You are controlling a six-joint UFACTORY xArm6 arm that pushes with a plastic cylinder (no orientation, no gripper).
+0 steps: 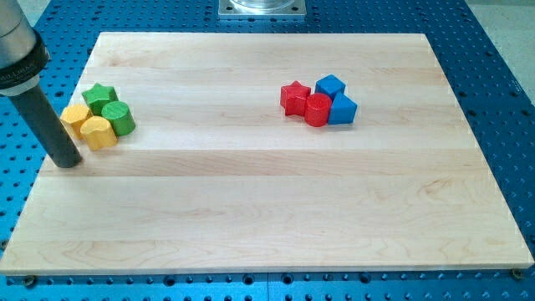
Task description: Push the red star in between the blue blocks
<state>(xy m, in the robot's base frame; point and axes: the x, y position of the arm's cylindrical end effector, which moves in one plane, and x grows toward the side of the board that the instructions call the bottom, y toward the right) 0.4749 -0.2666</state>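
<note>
The red star (293,98) lies right of centre near the view's top, touching a red cylinder (318,109) on its right. A blue cube (330,86) sits just above the cylinder and a second blue block (342,109) sits just right of it. The two blue blocks are close together with the cylinder against them. My tip (68,162) is at the board's left edge, far to the left of the red star, just below and left of a yellow block cluster.
At the left, a green star (99,96), a green cylinder (119,118), a yellow block (75,119) and a yellow heart (99,132) are bunched together. The wooden board (267,209) lies on a blue perforated table (501,75).
</note>
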